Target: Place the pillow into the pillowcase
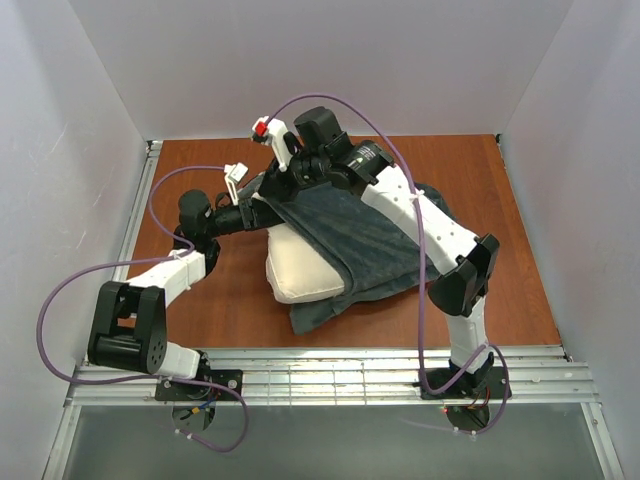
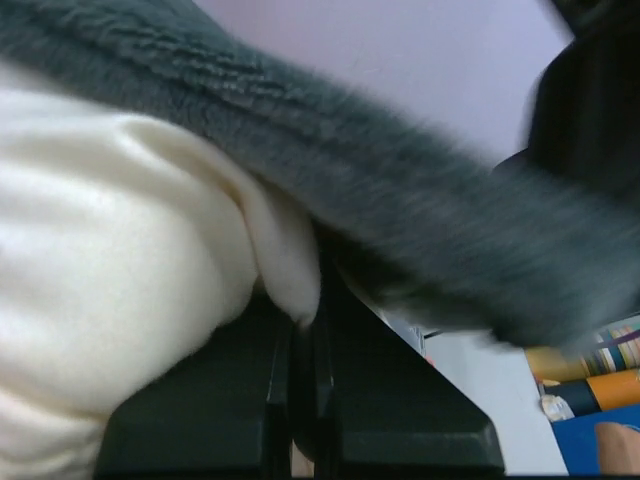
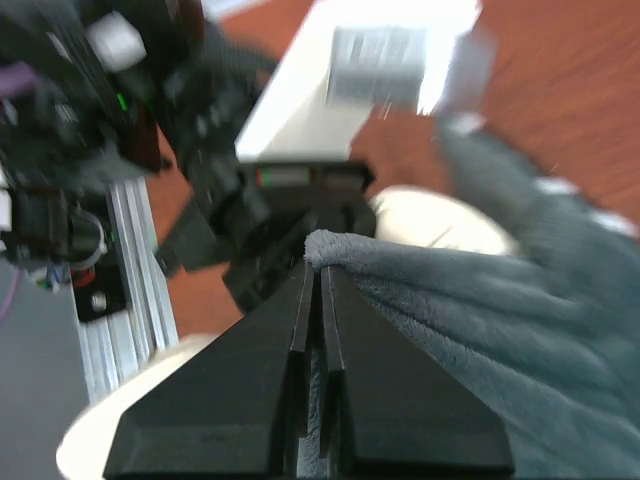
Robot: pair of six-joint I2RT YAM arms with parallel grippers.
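The cream-white pillow [image 1: 300, 268] lies mid-table, partly under the dark grey-teal pillowcase [image 1: 365, 240], which drapes over it. My left gripper [image 1: 262, 196] is shut on a corner of the pillow [image 2: 150, 260], with the pillowcase [image 2: 400, 210] hanging just above it. My right gripper [image 1: 290, 180] is shut on the pillowcase edge [image 3: 420, 300] and holds it raised above the pillow [image 3: 440, 220]. The bear face and text are hidden.
The wooden table [image 1: 220, 290] is enclosed by white walls. An aluminium rail [image 1: 330, 375] runs along the near edge, and it also shows in the right wrist view [image 3: 130, 290]. The left arm [image 3: 200, 130] is close to my right gripper.
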